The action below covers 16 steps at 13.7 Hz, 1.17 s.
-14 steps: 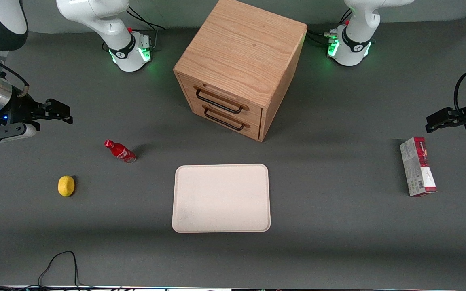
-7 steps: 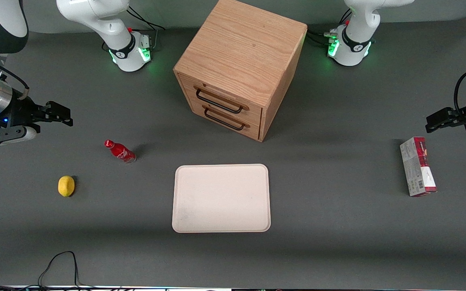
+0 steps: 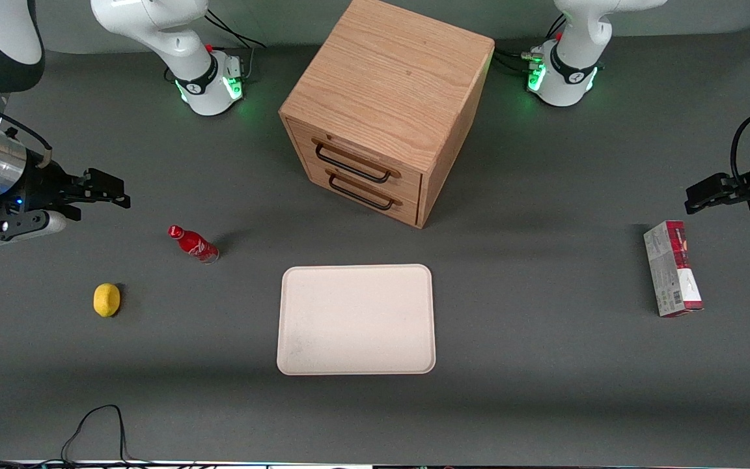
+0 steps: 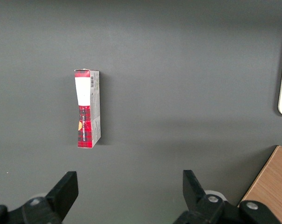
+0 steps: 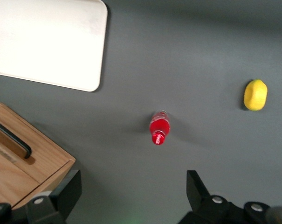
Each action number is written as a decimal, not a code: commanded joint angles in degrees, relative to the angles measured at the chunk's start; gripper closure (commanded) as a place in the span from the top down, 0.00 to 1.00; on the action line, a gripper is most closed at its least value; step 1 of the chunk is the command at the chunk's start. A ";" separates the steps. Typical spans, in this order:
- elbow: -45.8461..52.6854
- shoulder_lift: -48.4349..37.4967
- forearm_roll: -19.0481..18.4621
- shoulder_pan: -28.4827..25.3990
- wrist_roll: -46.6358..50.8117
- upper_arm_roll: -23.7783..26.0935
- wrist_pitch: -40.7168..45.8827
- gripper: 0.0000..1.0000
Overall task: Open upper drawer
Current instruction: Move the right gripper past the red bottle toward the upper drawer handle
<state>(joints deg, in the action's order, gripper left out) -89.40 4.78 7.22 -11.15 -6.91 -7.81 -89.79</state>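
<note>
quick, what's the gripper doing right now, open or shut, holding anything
Gripper: open, jaws spread, holding nothing; it hangs in the air at the working arm's end of the table, well short of the upper drawer, which is not yet opened.

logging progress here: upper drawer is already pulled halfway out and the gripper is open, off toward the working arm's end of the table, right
Not quite. The front view shows the upper drawer fully closed, flush with the lower drawer in the wooden cabinet. The rest holds: the gripper is open, toward the working arm's end of the table, apart from the handle.
</note>
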 commanded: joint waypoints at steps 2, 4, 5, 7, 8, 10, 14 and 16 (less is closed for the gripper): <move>3.35 1.11 1.74 -3.52 -3.36 -0.18 1.28 1.00; 5.37 2.68 2.26 -4.57 -5.57 0.08 1.20 1.00; 7.12 3.83 2.53 -5.45 -5.92 0.17 1.19 1.00; 8.80 6.20 2.62 -6.34 -7.06 0.25 1.11 1.00; 9.07 7.25 3.05 -6.34 -9.24 0.25 1.19 1.00; 9.69 7.79 3.85 -7.56 -12.84 0.25 1.28 1.00; 11.17 8.32 3.32 -10.64 -38.22 0.87 1.90 1.00; 11.71 9.28 3.94 -11.26 -39.58 1.22 2.16 1.00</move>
<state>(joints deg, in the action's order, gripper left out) -80.54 12.23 9.68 -21.49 -42.01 -6.41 -89.22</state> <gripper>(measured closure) 0.000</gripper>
